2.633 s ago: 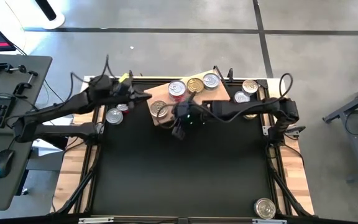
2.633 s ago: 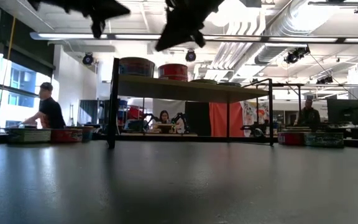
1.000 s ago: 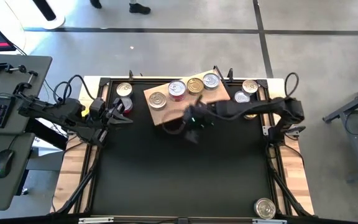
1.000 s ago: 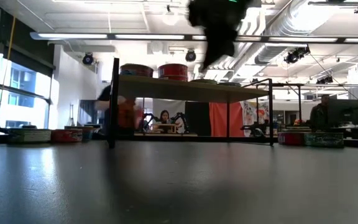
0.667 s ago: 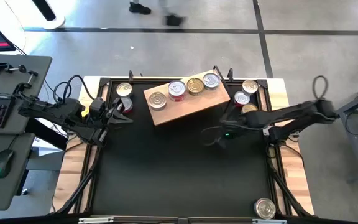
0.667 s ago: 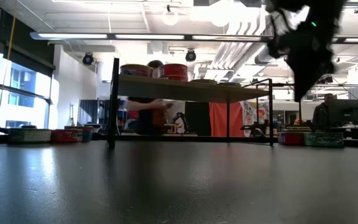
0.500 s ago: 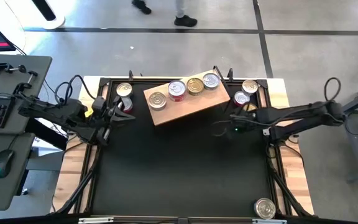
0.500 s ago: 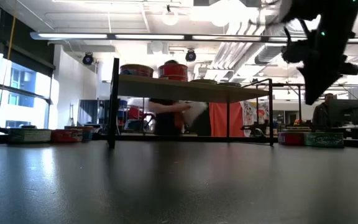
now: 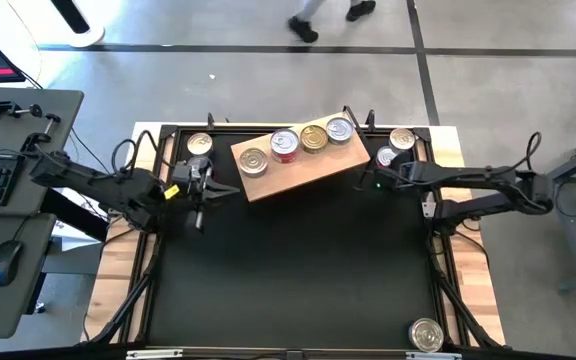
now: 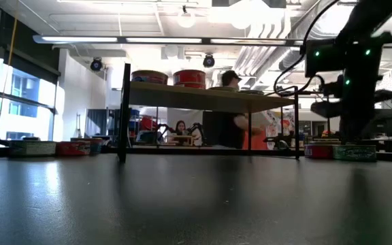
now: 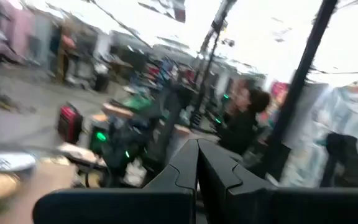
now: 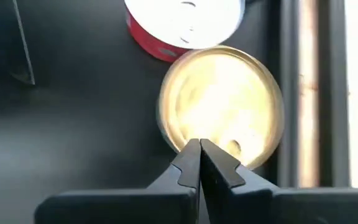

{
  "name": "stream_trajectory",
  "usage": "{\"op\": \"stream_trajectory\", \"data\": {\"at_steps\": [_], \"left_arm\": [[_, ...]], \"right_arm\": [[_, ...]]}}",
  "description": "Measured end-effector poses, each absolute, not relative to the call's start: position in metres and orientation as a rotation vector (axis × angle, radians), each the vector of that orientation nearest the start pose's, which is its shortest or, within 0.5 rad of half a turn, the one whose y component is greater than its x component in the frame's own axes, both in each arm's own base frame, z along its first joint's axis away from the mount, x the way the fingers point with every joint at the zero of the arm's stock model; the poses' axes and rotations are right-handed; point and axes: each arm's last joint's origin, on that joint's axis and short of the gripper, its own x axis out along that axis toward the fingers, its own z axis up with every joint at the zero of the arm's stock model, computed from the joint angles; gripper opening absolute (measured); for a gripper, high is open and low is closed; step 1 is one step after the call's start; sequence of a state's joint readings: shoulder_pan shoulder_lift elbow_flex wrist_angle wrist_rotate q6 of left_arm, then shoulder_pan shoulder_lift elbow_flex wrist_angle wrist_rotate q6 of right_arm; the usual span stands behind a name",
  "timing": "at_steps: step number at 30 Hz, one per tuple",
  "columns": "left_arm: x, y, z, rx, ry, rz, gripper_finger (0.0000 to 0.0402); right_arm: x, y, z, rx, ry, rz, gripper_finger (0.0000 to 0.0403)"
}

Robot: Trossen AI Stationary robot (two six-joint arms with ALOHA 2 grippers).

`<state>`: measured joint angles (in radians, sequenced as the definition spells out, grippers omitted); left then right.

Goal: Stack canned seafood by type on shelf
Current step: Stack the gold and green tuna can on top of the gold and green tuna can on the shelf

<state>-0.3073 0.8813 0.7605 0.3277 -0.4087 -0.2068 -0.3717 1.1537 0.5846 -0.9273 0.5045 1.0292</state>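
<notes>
The shelf (image 9: 303,168), a light-brown block, lies slanted at the table's far side with several tins (image 9: 285,143) in a row on top. Three more tins (image 9: 199,146) stand left of it. At the far right stand a silver-lidded red tin (image 12: 185,22) and a gold-lidded tin (image 12: 219,106). My right gripper (image 12: 199,143) is shut and points down over the gold tin's rim; in the high view it (image 9: 377,180) is right of the shelf. My left gripper (image 9: 230,188) is shut beside the shelf's left end, holding nothing. My right gripper's shut fingertips (image 12: 191,155) come slanting down over the gold tin's lid (image 12: 229,134) near its rim. I cannot tell whether they touch it. The tin stands upright on the table.
One lone tin (image 9: 426,335) stands at the near right corner. The dark mat (image 9: 298,270) is bare in the middle and near side. A black frame rail (image 9: 436,250) runs along the right edge. A person (image 10: 233,119) walks beyond the table.
My right gripper has swung from in front of the shelf toward the table's right edge, sunk and rolled, ending over the tins at the far right. My left gripper has drawn back left and nearer, away from the shelf's left end. Both stayed shut.
</notes>
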Motion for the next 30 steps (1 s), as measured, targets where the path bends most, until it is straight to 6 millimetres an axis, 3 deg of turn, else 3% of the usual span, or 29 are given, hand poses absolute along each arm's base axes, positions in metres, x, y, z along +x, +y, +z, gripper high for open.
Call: {"op": "stream_trajectory", "data": {"at_steps": [9, 15, 21, 30], "left_arm": [[0.198, -0.049, 0.360, -0.249, -0.287, 0.146, 0.0000], [0.199, -0.050, 0.359, -0.247, -0.281, 0.147, 0.0000], [0.199, -0.050, 0.359, -0.247, -0.281, 0.146, 0.0000], [0.200, -0.056, 0.350, -0.246, -0.184, 0.089, 0.0000]], "right_arm": [[0.135, -0.088, 0.162, 0.609, 1.024, -1.437, 0.0000], [0.126, -0.084, 0.148, 0.666, 1.062, -1.433, 0.0000], [0.137, -0.062, 0.147, 0.661, 1.110, -1.267, 0.0000], [0.160, 0.001, 0.155, 0.757, 1.127, -0.956, 0.0000]]}}
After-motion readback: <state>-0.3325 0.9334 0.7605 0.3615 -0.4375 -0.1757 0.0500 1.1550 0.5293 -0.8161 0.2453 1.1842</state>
